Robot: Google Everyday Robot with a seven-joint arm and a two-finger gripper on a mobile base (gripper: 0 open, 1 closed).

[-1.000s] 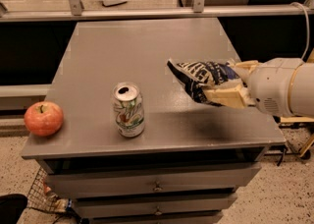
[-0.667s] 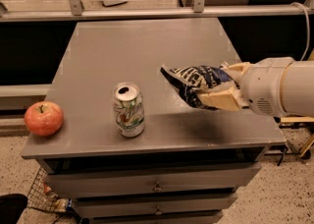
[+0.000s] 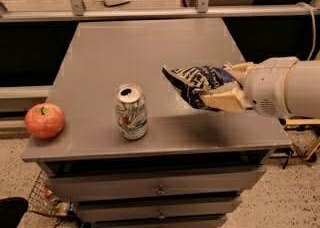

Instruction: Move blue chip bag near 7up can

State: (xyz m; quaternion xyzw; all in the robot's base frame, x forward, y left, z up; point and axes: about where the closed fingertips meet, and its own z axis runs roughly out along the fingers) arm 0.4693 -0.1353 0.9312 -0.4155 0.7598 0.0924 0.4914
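Note:
The blue chip bag (image 3: 197, 84), dark blue crumpled foil with white markings, hangs above the right part of the grey table top (image 3: 145, 52). My gripper (image 3: 225, 88) comes in from the right on a thick white arm and is opening around the bag's right end, its cream fingers (image 3: 222, 101) above and below it. The 7up can (image 3: 131, 111) stands upright near the table's front edge, left of the bag, with a gap between them.
A red apple (image 3: 45, 120) sits at the table's front left corner. Drawers (image 3: 160, 190) run below the top. A metal rail and glass barrier (image 3: 150, 9) stand behind the table. A wire basket (image 3: 45, 202) lies on the floor at lower left.
My gripper has carried the blue chip bag leftward, closer to the can. The can and the apple have not moved.

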